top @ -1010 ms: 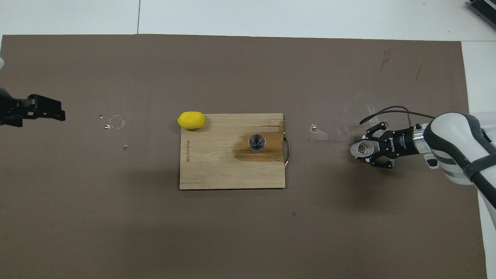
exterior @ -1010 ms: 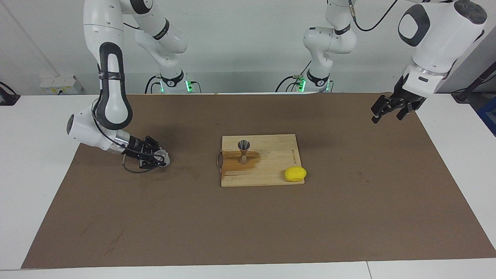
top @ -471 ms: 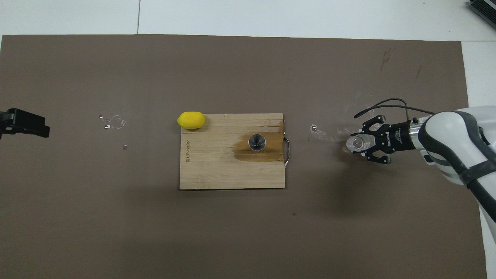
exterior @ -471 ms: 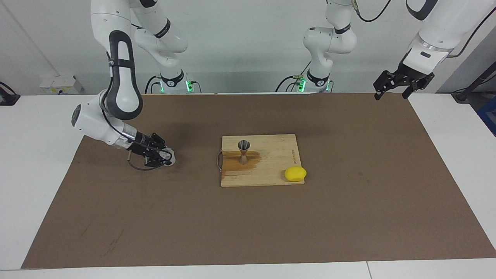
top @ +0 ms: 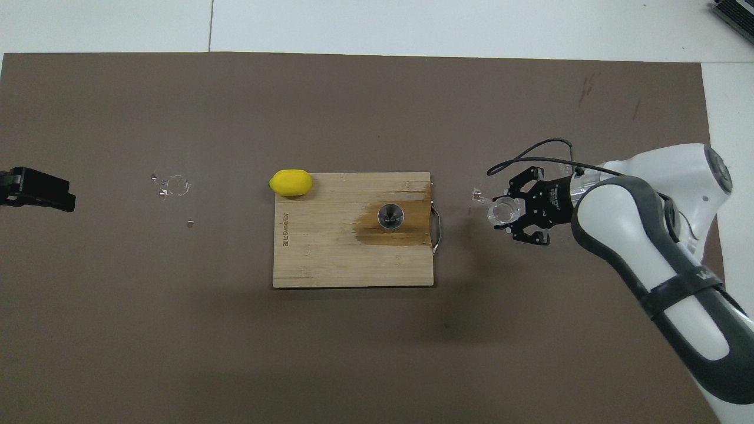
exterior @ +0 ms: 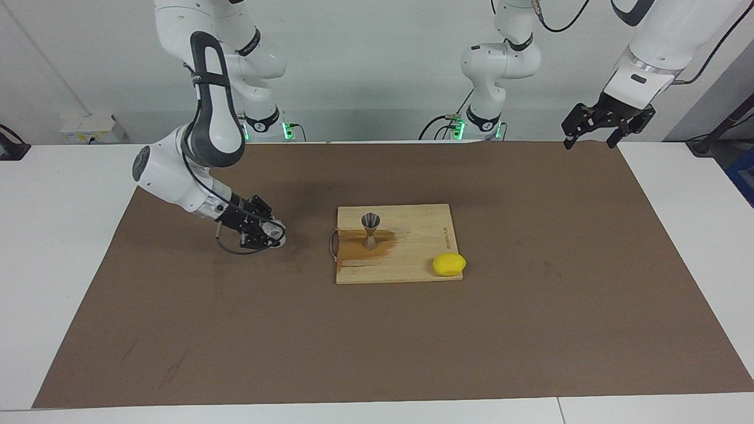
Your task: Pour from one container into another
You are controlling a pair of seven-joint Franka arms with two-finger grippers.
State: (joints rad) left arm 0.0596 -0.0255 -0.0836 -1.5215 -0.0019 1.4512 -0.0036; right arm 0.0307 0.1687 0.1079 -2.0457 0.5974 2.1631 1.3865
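My right gripper is shut on the small clear cup, held low over the brown mat beside the board's metal handle, toward the right arm's end of the table. The silver hourglass jigger stands upright on the wooden cutting board, on a dark wet patch near the handle. My left gripper hangs open and empty, high over the mat's edge at the left arm's end.
A yellow lemon lies at the board's corner, farther from the robots than the jigger. Droplets and a wet ring mark the mat toward the left arm's end; smears lie by the cup.
The right arm has carried the cup across the mat toward the board. The left gripper rose and drew back toward the robots' edge, staying open.
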